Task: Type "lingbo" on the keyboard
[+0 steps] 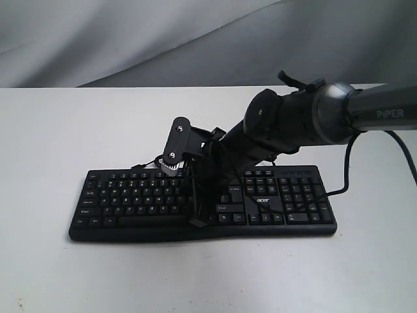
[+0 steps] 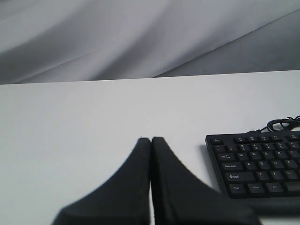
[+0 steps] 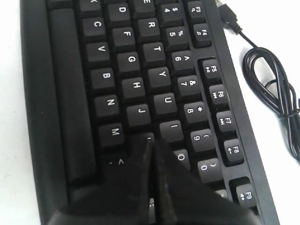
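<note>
My right claw (image 3: pixel 151 143), pressed together, is over the keyboard (image 1: pixel 130 195) home row, J key (image 3: pixel 138 114) at its 9 o'clock; board runs 9–3. Left claw (image 2: pixel 151 140), likewise pressed together, is farther off.

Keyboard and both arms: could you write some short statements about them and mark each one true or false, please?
1. The right jaws are shut, with their tips at the letter keys of the keyboard. True.
2. The left jaws touch the keyboard. False: they are shut over bare table, apart from the keyboard.
3. The cable lies coiled on the table beside the function-key row. True.
4. The keyboard has no number pad. False: a number pad is at its right end in the exterior view.
5. The right jaws' tips are at the Q key. False: they are next to the I key and the O key.
</note>
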You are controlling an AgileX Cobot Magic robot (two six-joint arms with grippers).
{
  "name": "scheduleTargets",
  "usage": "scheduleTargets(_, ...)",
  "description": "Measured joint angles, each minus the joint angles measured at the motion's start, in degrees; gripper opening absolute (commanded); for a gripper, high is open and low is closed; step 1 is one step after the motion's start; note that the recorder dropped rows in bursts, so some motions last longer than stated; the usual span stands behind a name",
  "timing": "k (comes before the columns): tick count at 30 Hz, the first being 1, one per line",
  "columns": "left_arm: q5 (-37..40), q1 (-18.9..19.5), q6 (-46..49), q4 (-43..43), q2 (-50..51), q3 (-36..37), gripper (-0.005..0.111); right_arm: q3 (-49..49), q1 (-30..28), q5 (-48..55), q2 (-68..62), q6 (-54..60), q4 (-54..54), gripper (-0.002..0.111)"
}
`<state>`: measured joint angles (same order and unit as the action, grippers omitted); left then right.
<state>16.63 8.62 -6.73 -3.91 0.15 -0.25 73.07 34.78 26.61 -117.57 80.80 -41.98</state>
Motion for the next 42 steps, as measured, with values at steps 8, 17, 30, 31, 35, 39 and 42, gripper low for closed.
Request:
scheduleTargets(8,0.0,0.0,0.0,0.0,0.0,0.0,0.001,0.0,0.0,-0.1,-0.9,0.0,-0.1,0.0)
scheduleTargets(17,0.0,0.0,0.0,0.0,0.0,0.0,0.001,0.0,0.0,-0.4,-0.9,0.0,0.0,0.0)
scheduleTargets(30,0.0,0.0,0.0,0.0,0.0,0.0,0.001,0.0,0.0,-1.4,-2.3,0.0,0.0,0.0)
scheduleTargets(31,0.0,0.0,0.0,0.0,0.0,0.0,0.001,0.0,0.0,-1.4,-2.3,0.0,0.0,0.0)
scheduleTargets(35,0.0,0.0,0.0,0.0,0.0,0.0,0.001,0.0,0.0,-1.7,-2.4,0.0,0.0,0.0)
scheduleTargets(39,0.0,0.0,0.0,0.0,0.0,0.0,0.001,0.0,0.0,-1.7,-2.4,0.0,0.0,0.0)
scheduleTargets(42,0.0,0.0,0.0,0.0,0.0,0.0,0.001,0.0,0.0,-1.7,-2.4,0.0,0.0,0.0)
